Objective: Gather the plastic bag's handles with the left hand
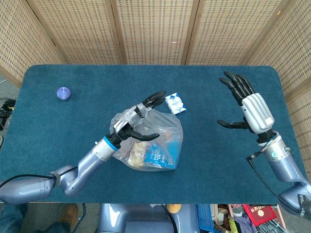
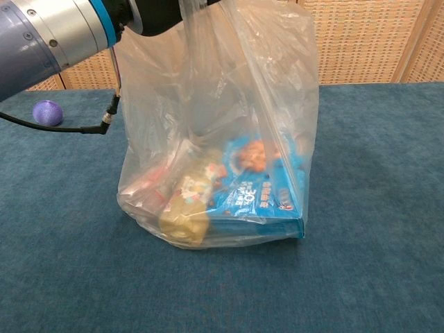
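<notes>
I see my left hand [image 1: 137, 124] with its fingers closed on the handles of the plastic bag [image 1: 150, 145], which stands in the middle of the table [image 1: 73, 121], while my right hand [image 1: 250, 107] hovers empty, fingers spread apart.

Even, bright, diffuse illumination in both views; shadows on the blue table [image 1: 73, 141] are faint and soft. The head view is sharp throughout, with slight wide-angle bowing along the table's edges. In the chest view, the clear plastic bag [image 2: 229, 139] carries soft specular highlights along its creases, and the near left arm [image 2: 48, 31] at top left appears slightly soft.
</notes>
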{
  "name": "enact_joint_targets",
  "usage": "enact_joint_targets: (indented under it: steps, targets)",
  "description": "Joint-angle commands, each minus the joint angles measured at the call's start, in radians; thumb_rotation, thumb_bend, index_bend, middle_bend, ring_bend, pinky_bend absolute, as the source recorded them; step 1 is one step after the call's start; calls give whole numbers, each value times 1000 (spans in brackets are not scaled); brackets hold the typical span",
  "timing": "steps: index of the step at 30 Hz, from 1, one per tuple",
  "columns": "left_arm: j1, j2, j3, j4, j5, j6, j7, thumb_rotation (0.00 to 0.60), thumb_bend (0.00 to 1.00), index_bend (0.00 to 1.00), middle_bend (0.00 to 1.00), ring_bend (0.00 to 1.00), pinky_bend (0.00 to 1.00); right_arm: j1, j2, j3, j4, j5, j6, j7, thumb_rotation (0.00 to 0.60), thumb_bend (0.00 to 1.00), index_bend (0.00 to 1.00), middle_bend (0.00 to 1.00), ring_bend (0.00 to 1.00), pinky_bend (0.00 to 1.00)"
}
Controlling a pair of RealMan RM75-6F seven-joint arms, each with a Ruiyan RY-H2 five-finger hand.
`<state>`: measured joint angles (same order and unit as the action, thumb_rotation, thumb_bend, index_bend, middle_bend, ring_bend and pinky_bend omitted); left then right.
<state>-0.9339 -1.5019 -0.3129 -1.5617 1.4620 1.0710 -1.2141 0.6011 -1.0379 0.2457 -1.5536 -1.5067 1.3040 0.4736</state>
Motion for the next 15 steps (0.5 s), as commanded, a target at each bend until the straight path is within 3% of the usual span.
enact_joint_targets:
  steps: [1,7,8,10,15]
  targets:
    - [13,22,-2,-11,7,12,-12,600,239,104,8,79,45,-48,-26,-39,75,23,7,36,600,0,0,0,0,0]
    - [33,61,-6,-35,20,40,11,600,184,139,144,183,134,-118,-66,-103,133,2,48,-15,600,0,0,0,0,0]
    - [38,75,-13,-40,20,52,57,600,155,155,199,212,153,-147,-74,-144,127,-17,51,-39,600,0,0,0,0,0]
    - [44,85,-27,-68,-7,62,138,600,112,214,306,270,183,-179,-85,-172,111,-36,76,-77,600,0,0,0,0,0]
    - [50,102,-55,-125,-57,63,207,600,63,526,621,483,339,-207,-96,-187,85,-55,102,-121,600,0,0,0,0,0]
